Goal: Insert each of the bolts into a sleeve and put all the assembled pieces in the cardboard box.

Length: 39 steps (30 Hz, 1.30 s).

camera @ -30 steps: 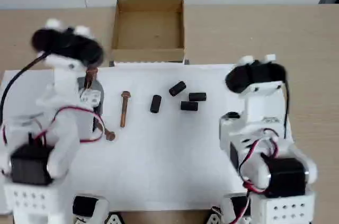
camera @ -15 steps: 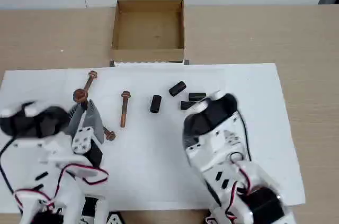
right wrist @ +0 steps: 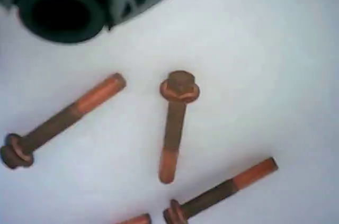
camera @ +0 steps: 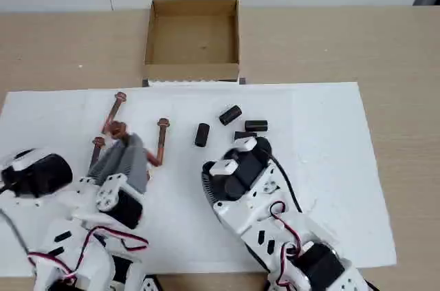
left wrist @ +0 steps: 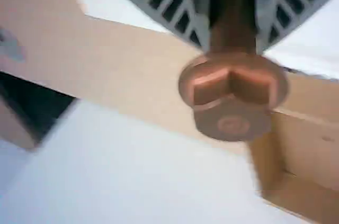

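1. My left gripper [camera: 124,143] is pinched on a bolt [left wrist: 233,94]. It holds the shank just behind the flanged hex head, over the left part of the white sheet [camera: 330,167].
2. My right gripper [camera: 246,145] holds a black sleeve [right wrist: 61,12] up above the sheet's middle, with the bore facing the wrist camera.
3. The other bolts [right wrist: 177,123] lie flat on the sheet, and the spare sleeves [camera: 201,135] lie near its centre. The cardboard box [camera: 192,71] sits at the sheet's far edge with nothing assembled in it.
4. Bolts are copper-coloured metal with a round shank and a brighter tip. My guess is stiff, light and not fragile. The smooth shank could twist in the grip, so I'd hold near the head and leave the tip free for insertion.
5. Sleeves are short, matte black tubes. They look rigid, but I can't tell the material. They'll likely roll, so I'd grip across the outer wall and keep both bore ends clear.
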Each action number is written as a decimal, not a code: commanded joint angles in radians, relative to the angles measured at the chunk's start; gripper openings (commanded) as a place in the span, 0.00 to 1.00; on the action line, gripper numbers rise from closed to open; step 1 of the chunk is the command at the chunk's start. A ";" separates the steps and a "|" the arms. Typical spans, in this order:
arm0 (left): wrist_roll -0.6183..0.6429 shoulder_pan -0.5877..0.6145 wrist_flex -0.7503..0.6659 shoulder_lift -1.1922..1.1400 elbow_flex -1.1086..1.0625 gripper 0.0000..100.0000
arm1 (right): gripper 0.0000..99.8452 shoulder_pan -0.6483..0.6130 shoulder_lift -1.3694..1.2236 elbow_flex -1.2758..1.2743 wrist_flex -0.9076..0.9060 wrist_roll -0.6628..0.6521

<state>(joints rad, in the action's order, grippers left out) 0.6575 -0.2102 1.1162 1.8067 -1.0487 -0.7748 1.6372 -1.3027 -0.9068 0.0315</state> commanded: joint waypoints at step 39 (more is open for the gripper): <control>-0.011 -0.196 -0.256 0.009 -0.197 0.01 | 0.00 -0.053 0.010 0.066 0.145 -0.175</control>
<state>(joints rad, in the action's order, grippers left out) 0.6590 -0.4020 0.8800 1.8082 -1.2543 -0.8546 1.6372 -1.3027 -0.7825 -0.1358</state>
